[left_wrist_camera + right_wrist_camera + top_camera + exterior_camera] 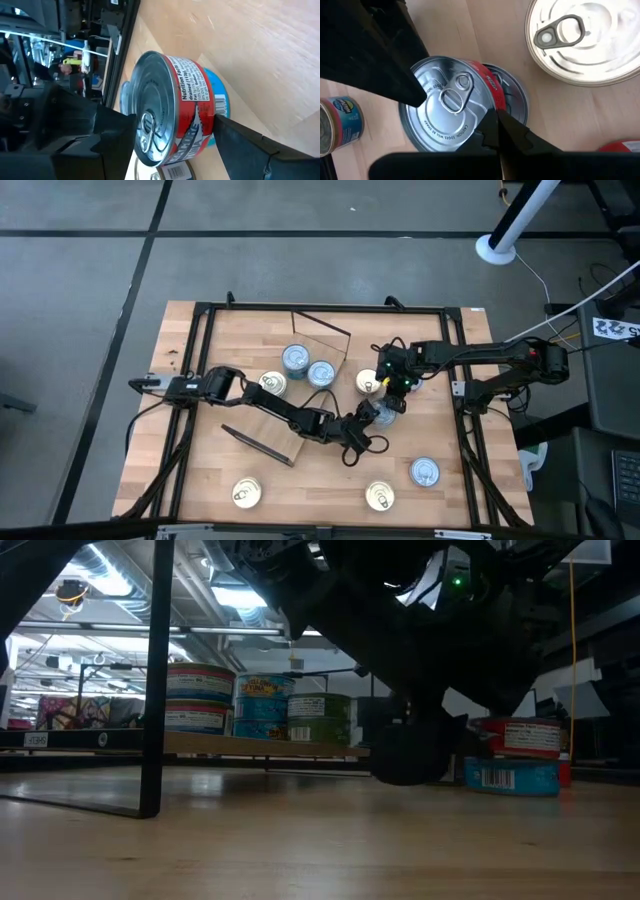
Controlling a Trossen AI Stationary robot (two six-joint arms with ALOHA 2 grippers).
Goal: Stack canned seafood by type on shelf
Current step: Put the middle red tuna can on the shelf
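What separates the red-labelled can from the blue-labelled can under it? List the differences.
Label: the red-labelled can wears red and white, while the blue-labelled can is blue.
Place: the red-labelled can sits on top, slightly off-centre. The blue-labelled can rests on the wooden surface.
Hold: the left gripper clasps the red-labelled can, and the blue-labelled can is free.
Both are round, upright tins.

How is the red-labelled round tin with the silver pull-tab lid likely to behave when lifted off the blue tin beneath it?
The red-labelled round tin looks like rigid metal, so it probably won't deform. Its smooth curved wall may slip between the left gripper's dark fingers. Perched on the blue tin, it could slide off if nudged.
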